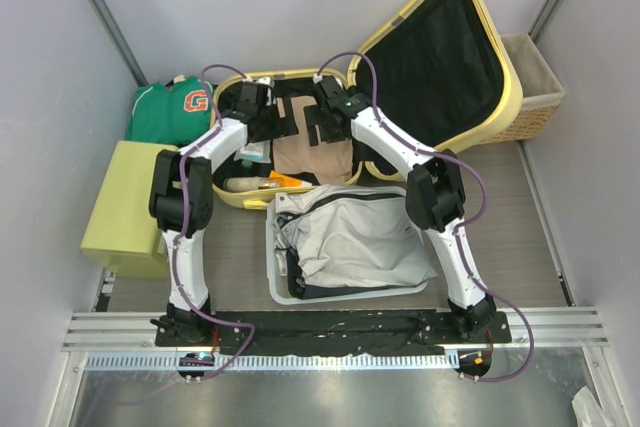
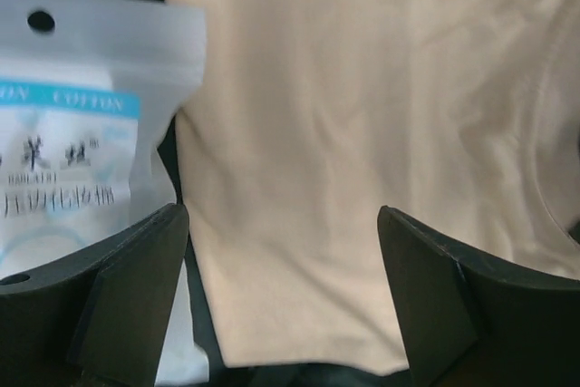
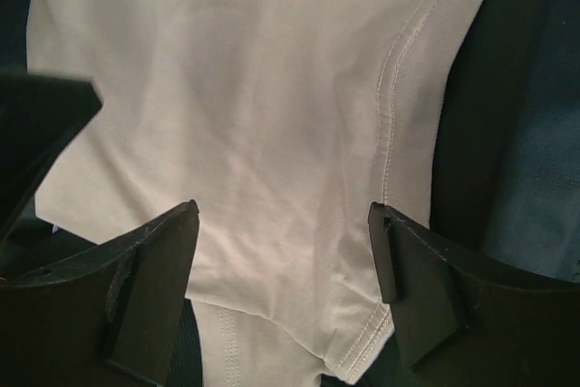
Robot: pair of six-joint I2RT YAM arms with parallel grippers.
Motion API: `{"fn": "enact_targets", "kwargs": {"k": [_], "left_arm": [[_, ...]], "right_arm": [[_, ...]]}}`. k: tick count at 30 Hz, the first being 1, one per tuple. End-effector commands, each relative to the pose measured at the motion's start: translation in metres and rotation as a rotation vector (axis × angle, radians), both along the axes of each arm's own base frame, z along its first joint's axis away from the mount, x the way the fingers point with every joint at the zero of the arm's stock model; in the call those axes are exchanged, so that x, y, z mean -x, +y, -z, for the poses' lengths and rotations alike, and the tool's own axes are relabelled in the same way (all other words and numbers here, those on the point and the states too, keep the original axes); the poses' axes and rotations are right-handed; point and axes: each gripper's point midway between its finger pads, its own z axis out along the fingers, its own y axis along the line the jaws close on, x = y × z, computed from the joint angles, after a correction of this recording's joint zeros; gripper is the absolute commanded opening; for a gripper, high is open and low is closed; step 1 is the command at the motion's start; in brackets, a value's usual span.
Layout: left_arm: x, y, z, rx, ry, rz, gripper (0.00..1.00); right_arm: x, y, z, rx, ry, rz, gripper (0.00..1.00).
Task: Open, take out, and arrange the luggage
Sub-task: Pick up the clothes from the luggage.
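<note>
1. The luggage (image 1: 440,57) lies open at the table's far side, lid propped up to the right – both arms reach into its base.
2. A folded beige garment (image 1: 312,155) lies directly beneath both sets of jaws, its long axis seemingly running away from the bases.
3. Left gripper (image 2: 283,215): fingers spread, empty, straddling the garment's left edge beside a cotton packet (image 2: 72,133).
4. Right gripper (image 3: 283,210): spread, empty – more squarely over the cloth, probably better placed.

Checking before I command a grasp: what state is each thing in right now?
luggage: open, lid raised back to the right.
beige garment: lying flat inside the luggage, not gripped.
left gripper: open, above the beige garment.
right gripper: open, above the beige garment.
white bin: holds crumpled grey fabric.
green sweatshirt: folded, outside the luggage.
</note>
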Motion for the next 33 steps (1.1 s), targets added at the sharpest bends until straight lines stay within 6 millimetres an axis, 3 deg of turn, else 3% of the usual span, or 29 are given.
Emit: {"fn": "enact_targets", "kwargs": {"k": [1,4,5,10,17,22,25,31,33], "left_arm": [[-0.038,-0.003,-0.012,-0.032,-0.098,-0.04,0.89],[-0.043,-0.004,-0.005,-0.054,-0.074,-0.054,0.88],[-0.039,-0.004,0.012,-0.072,-0.02,-0.052,0.88],[-0.043,0.007,0.032,-0.138,0.022,-0.096,0.87],[-0.029,0.008,0.062,-0.156,0.133,-0.096,0.86],[-0.019,-0.01,0.074,-0.061,0.177,-0.061,0.86],[-0.015,-0.01,0.084,-0.061,0.2,-0.061,0.83],[-0.012,-0.023,0.093,-0.018,0.233,-0.021,0.56],[-0.013,-0.023,0.088,-0.016,0.224,-0.017,0.4]], "right_arm": [[-0.005,0.0,-0.02,-0.069,-0.031,0.001,0.83],[-0.003,0.0,-0.02,-0.109,-0.027,0.003,0.82],[0.0,-0.001,-0.014,-0.107,-0.012,0.002,0.82],[0.006,-0.001,-0.012,-0.127,-0.005,-0.006,0.8],[0.009,0.0,-0.019,-0.154,-0.015,-0.01,0.79],[0.012,0.0,-0.02,-0.166,-0.015,-0.017,0.79],[0.013,-0.002,-0.022,-0.169,-0.022,-0.017,0.79],[0.018,-0.004,-0.022,-0.176,-0.024,-0.015,0.79],[0.019,-0.006,-0.024,-0.175,-0.028,-0.013,0.79]]}}
